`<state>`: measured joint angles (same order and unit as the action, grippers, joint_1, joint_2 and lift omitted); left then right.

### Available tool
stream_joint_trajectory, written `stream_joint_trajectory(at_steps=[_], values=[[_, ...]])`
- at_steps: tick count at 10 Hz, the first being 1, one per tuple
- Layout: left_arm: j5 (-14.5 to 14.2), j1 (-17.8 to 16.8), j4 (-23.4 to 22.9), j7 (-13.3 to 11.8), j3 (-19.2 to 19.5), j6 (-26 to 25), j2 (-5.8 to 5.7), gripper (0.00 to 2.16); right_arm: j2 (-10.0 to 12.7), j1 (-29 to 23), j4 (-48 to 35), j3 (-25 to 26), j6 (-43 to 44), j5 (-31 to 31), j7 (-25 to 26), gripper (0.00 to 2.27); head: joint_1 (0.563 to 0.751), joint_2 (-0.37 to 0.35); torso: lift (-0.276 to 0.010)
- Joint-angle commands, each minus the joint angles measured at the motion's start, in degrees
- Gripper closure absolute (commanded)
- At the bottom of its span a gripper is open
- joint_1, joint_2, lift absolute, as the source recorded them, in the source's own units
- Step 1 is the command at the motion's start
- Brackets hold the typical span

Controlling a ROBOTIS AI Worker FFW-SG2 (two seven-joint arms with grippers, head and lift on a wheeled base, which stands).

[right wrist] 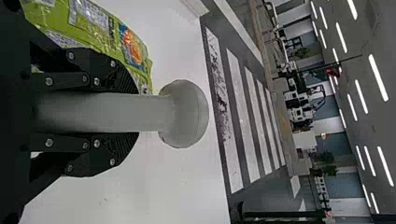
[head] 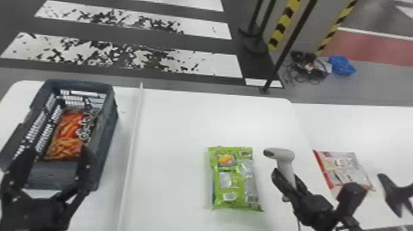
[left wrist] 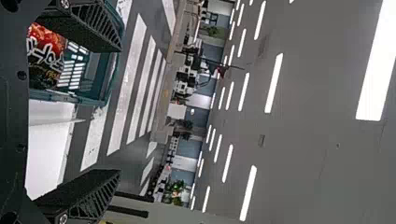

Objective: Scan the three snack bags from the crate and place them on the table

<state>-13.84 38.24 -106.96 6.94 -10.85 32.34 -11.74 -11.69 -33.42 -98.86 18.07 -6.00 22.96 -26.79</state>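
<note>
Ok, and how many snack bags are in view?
3: an orange-and-black bag in the crate, a green bag on the table left of the scanner, and a red-edged bag right of it. More could be hidden in the crate.

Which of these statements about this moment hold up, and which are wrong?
1. The right gripper grips the handheld scanner. True.
2. The left gripper is closed on a snack bag. False: its fingers are spread apart and it holds nothing.
3. The orange snack bag lies in the crate. True.
4. The green snack bag is in the crate too. False: it lies on the table, left of the scanner.
5. The red-edged bag lies right of the scanner. True.
</note>
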Motion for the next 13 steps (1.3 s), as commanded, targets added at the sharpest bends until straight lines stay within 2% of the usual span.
stream_joint_trajectory(at_steps=[1, 4, 7, 8, 9, 10, 11, 13], values=[[0.04, -0.27, 0.0, -0.17, 0.04, -1.19, -0.3, 0.07, -0.79, 4.5, 2.97, 1.44, -3.27, -2.13, -0.2, 2.23, 0.695, -0.236, -0.037], [0.04, -0.18, 0.0, -0.17, 0.04, -1.72, -0.65, 0.07, -3.25, 14.35, 16.68, 1.53, -6.79, -5.12, -0.81, 2.23, 0.695, -0.277, -0.037], [0.04, -0.18, -0.36, -0.26, -0.14, -2.42, -0.74, 0.07, -4.57, 17.25, 23.27, 1.79, -5.91, -5.29, -0.55, 2.23, 0.695, -0.328, -0.037], [0.12, -0.18, -0.44, -0.26, -0.32, -2.42, -0.83, 0.07, -4.83, 17.77, 24.59, 1.88, -5.73, -5.73, -0.2, 2.14, 0.695, -0.335, -0.037], [0.12, -0.18, -0.44, -0.35, -0.32, -2.42, -0.83, 0.07, -4.83, 17.77, 24.59, 2.06, -5.73, -5.73, -0.02, 1.88, 0.695, -0.35, -0.037], [0.12, -0.27, -0.53, -0.35, -0.4, -3.12, -0.83, 0.07, -4.83, 17.16, 24.06, 2.06, -4.68, -5.56, -0.11, 1.12, 0.695, -0.35, -0.037], [0.12, -0.36, -0.53, -0.35, -0.4, -3.12, -0.74, 0.07, -4.57, 15.67, 21.69, 2.06, -4.15, -5.21, -0.11, 0.0, 0.695, -0.35, -0.037], [0.39, -0.45, -0.53, -0.35, -0.49, -3.3, -0.56, 0.07, -3.34, 12.76, 15.36, 3.29, -4.33, -4.42, 0.07, 0.04, 0.695, -0.35, -0.037]])
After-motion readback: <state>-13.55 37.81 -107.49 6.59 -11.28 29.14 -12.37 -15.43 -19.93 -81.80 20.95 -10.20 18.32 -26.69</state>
